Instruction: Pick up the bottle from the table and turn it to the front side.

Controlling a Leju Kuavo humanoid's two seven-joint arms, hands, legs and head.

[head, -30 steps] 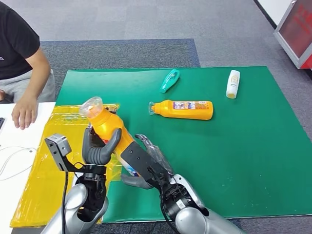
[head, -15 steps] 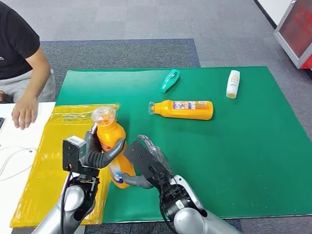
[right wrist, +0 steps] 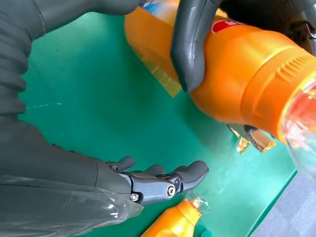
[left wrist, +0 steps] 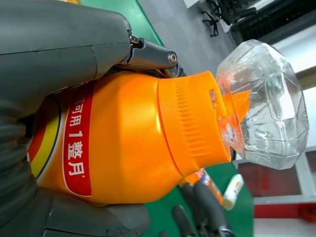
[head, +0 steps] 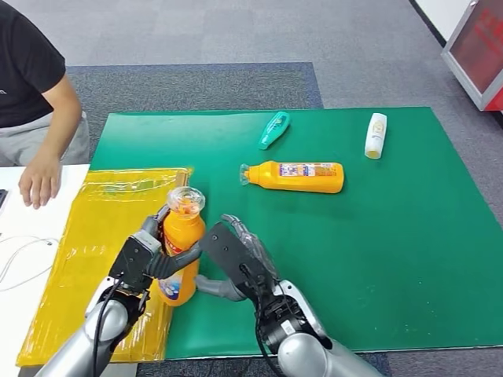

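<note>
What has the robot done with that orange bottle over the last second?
The left hand, gripping the orange bottle, swung it from steeply tilted to nearly upright, cap up, and lower toward the table. The right hand stayed open beside it. The lying orange bottle, teal tube and white bottle did not move.

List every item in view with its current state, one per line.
Held orange bottle: upright, cap on, gripped by left hand.
Right hand: open, beside the bottle.
Second orange bottle: lying on the green mat.
Teal bottle: lying.
White bottle: lying.
</note>
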